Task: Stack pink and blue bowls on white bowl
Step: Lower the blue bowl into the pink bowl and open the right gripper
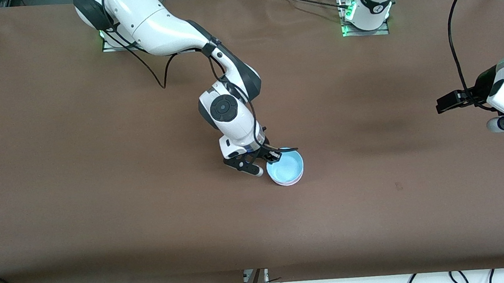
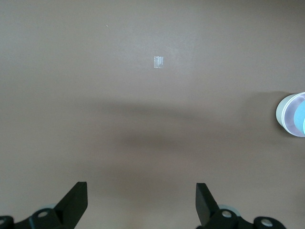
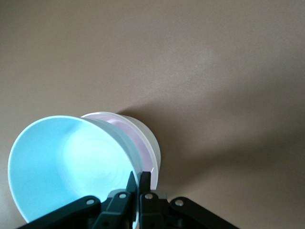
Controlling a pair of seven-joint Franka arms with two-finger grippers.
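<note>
A: Where is the blue bowl now?

B: Near the middle of the counter. The right hand pinches its rim, fingers closed on the thin wall. The right wrist view shows it tilted, over the pink bowl, which sits nested in the white bowl.

A: Why a rim grip?

B: Probably because the bowl is too wide to span; a pinch on the edge lets it be lowered straight into the stack. It looks not fully seated yet, so the task seems nearly finished.

A: And the left hand?

B: Waiting over bare counter toward the left arm's end, fingers spread wide, holding nothing.

A: Any writing or brands?

B: None readable. Only a small pale mark on the counter, with no legible text.
</note>
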